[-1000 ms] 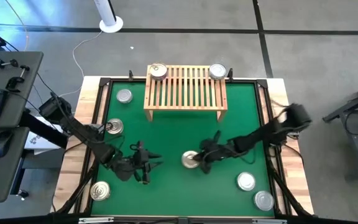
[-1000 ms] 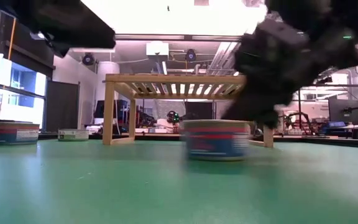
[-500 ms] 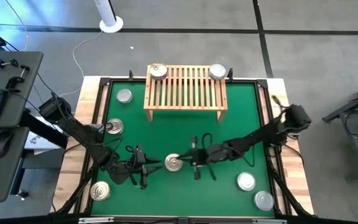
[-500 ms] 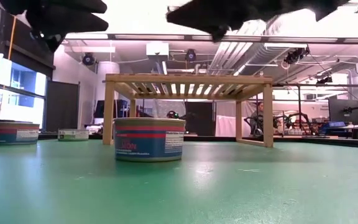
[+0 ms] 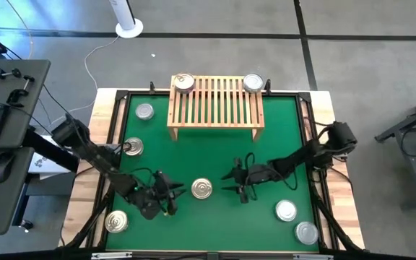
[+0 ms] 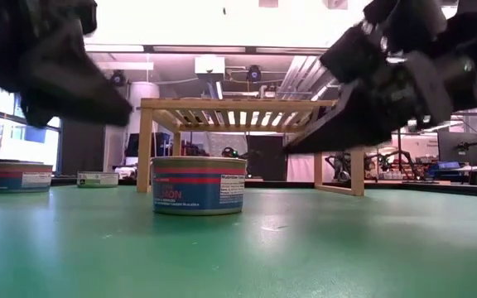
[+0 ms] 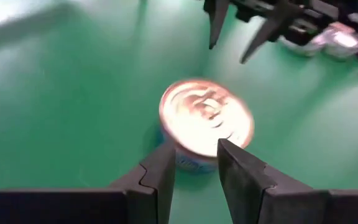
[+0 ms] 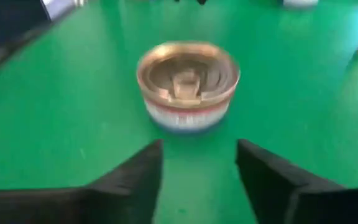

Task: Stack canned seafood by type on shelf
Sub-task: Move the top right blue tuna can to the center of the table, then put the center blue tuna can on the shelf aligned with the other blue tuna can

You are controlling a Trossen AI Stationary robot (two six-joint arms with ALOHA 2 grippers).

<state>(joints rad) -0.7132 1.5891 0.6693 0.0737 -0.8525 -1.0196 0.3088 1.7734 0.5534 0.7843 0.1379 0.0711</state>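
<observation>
A gold-topped tin (image 5: pixel 202 189) with a red, white and blue label (image 6: pixel 199 186) stands on its base on the green mat, between my two grippers. My left gripper (image 5: pixel 177 193) hovers just left of it, its fingers (image 7: pixel 166 171) a narrow gap apart, short of the tin (image 7: pixel 207 121). My right gripper (image 5: pixel 231 179) is open to the tin's right, clear of it (image 8: pixel 188 84). The wooden shelf (image 5: pixel 215 108) stands at the far edge with one tin on its left far corner (image 5: pixel 184 83) and one on its right (image 5: pixel 252 83).
Other tins stand on the mat: two at the left (image 5: pixel 144 112) (image 5: pixel 133 148), one at the near left corner (image 5: pixel 116 222), two at the near right (image 5: pixel 286 211) (image 5: pixel 307 232). A raised black frame (image 5: pixel 121 101) borders the mat.
My right gripper slid the gold-topped tin along the mat toward the table's left, then opened, let it go and drew back toward the right. The tin now stands still and upright. My left gripper has come down beside the tin and rolled.
</observation>
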